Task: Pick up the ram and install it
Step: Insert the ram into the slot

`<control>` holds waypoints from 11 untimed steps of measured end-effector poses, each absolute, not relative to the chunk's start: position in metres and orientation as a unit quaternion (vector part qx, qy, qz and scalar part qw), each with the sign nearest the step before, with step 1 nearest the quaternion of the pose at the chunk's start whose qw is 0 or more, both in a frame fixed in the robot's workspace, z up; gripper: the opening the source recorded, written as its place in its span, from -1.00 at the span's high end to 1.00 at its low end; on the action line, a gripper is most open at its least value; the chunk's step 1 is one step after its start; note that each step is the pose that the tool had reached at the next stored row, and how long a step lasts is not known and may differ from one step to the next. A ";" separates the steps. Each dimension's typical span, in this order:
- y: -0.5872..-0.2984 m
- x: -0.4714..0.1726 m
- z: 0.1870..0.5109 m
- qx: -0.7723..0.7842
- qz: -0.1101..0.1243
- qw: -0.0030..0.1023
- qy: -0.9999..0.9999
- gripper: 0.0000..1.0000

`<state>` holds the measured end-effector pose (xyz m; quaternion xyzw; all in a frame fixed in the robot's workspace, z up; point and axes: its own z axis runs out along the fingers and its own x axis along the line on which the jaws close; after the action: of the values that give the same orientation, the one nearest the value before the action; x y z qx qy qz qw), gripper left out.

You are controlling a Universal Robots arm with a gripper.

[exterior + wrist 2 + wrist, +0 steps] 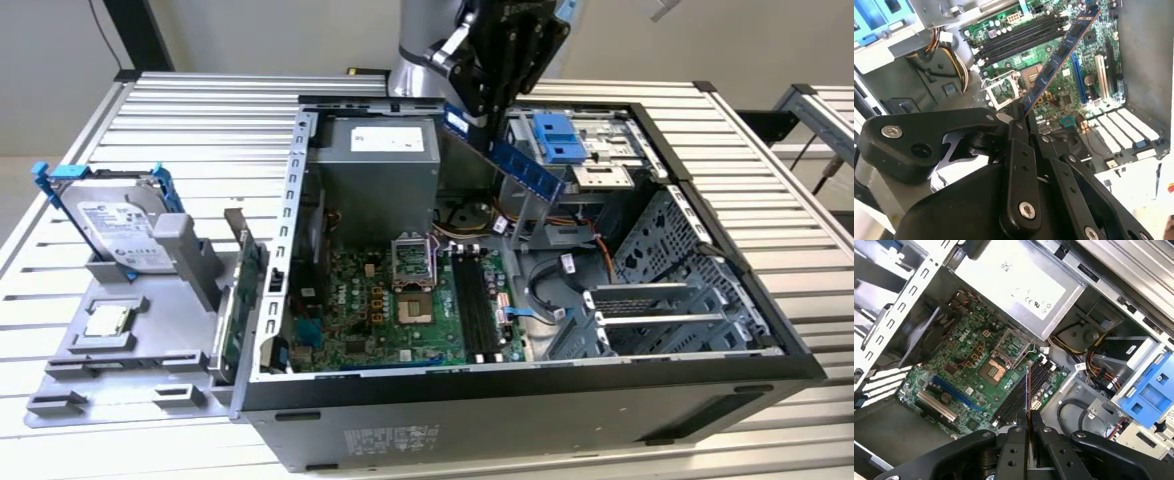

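Clamped shut on one end of the ram (514,165), the hand (463,115) hangs at the upper middle of the exterior view, over the open computer case (534,372). Its black fingers (514,50) pinch the blue stick by its upper end. The stick slants down from there toward the frame's right, with its free end in front of the blue drive-bay latch (561,138). It is in the air, well above the motherboard (360,310), and touches nothing but the fingers.

In the second wrist view the ram (1061,55) reaches out from the closed fingertips over the green board, passing beside the end of the row of black memory slots (1019,37). In the first wrist view it shows edge-on as a thin line (1028,390) rising from between the fingers and cutting across the slots (1019,395) at a slant.

Inside the case, the grey power supply (380,160) sits at the upper centre of the exterior view, with the processor socket (414,262) below it and the memory slots just to the socket's right.

At the frame's left, on the slatted metal bench (187,110), a grey holder (147,345) carries an upright hard drive (114,230), a processor chip (107,320) lying flat, and a green card (244,300) standing on edge just beside the case wall.
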<state>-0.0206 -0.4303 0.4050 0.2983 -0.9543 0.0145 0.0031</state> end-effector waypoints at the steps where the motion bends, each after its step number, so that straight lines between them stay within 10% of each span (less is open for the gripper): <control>1: -0.430 -0.021 0.405 0.291 0.015 0.003 -0.957 1.00; 11: -0.430 -0.021 0.402 0.206 0.014 0.005 -0.978 1.00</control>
<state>-0.0207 -0.4303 0.4025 0.2059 -0.9785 0.0144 0.0046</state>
